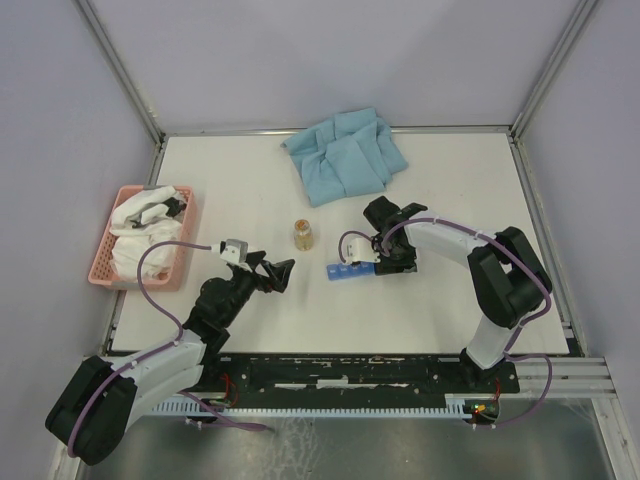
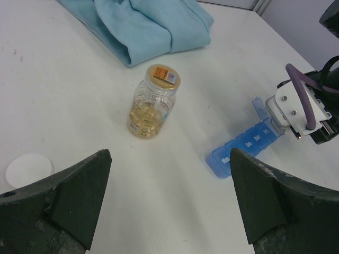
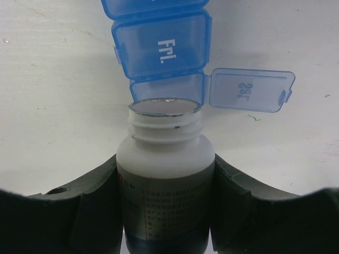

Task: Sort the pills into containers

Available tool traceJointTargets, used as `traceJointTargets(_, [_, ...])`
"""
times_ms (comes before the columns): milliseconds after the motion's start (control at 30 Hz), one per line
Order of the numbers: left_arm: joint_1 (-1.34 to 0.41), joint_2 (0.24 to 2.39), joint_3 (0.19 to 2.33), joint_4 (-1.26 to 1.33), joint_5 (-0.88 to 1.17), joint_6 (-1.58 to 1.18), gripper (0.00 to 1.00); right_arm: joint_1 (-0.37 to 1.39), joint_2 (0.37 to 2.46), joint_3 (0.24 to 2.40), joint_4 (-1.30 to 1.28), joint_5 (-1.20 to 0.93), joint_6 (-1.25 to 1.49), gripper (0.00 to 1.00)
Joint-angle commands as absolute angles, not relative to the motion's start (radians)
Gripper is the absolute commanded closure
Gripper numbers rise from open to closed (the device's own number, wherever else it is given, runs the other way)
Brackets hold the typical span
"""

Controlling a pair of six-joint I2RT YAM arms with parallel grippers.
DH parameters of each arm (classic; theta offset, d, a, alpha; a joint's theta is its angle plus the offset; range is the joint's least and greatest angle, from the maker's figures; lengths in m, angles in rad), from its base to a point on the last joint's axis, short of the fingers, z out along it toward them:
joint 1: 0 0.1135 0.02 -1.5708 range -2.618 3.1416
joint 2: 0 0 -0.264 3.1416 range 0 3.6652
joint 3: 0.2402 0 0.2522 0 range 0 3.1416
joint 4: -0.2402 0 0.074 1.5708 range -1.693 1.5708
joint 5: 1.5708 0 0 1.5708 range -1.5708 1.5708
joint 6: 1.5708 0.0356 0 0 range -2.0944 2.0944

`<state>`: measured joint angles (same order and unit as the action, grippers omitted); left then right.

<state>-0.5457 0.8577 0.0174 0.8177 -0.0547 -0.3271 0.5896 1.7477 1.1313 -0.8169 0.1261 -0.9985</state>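
Right jaws clamp white bottle (image 3: 165,174), mouth at open Sat compartment (image 3: 159,87), contents hidden; left jaws spread, empty.

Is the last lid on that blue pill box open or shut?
Open: the Sat lid is flipped out sideways; Fri lid is shut.

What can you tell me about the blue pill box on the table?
The pill box is a narrow strip of see-through bright blue plastic, a row of little square cups with white day names on the lids. It lies flat on the white table. The Fri lid is shut; the end lid, Sat, is flipped open sideways. The right gripper holds a white bottle with its mouth at the open cup; touching or not, I cannot tell.
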Motion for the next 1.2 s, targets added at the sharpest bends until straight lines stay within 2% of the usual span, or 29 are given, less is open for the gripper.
traceJointTargets(0, [-0.549, 0.859, 0.043, 0.873, -0.078, -0.291, 0.01, 0.601, 1.736, 1.170, -0.815, 0.167, -0.993, 0.99])
traceJointTargets(1167, [-0.549, 0.868, 0.049, 0.871, -0.077, -0.291, 0.01, 0.626, 1.735, 1.173, -0.823, 0.217, -1.002, 0.99])
